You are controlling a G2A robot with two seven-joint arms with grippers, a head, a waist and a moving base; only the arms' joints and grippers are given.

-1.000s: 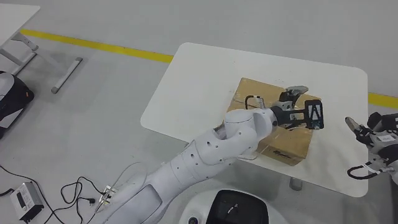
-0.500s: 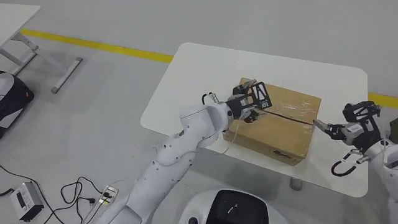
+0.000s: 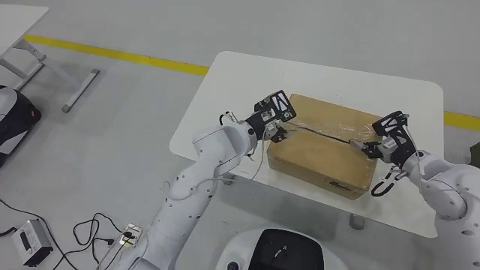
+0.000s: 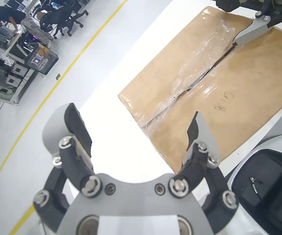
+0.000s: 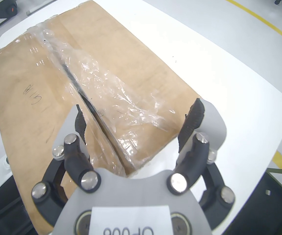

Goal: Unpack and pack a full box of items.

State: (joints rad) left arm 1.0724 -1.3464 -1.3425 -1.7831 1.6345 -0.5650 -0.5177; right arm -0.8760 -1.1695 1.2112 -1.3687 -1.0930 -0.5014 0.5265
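Note:
A closed cardboard box (image 3: 330, 157) stands on the white table (image 3: 240, 90). Crinkled clear tape (image 5: 111, 86) runs along its middle seam, where a dark gap shows between the flaps (image 4: 204, 72). My left gripper (image 3: 278, 118) hovers open at the box's left end, with nothing between its fingers (image 4: 133, 114). At the right end my right gripper (image 3: 373, 135) is open astride the seam (image 5: 137, 108). In the left wrist view one right fingertip (image 4: 237, 40) sits at the seam line.
The box lies near the table's front edge (image 3: 225, 166), with bare tabletop (image 5: 229, 74) behind it and to its right. On the floor are a second table (image 3: 19, 22), a black-and-white unit (image 3: 11, 124) and cables (image 3: 97, 232).
My left gripper drew back from the box's right end, across the top, to the left end. The right arm came in from the table's right edge to the box's right end.

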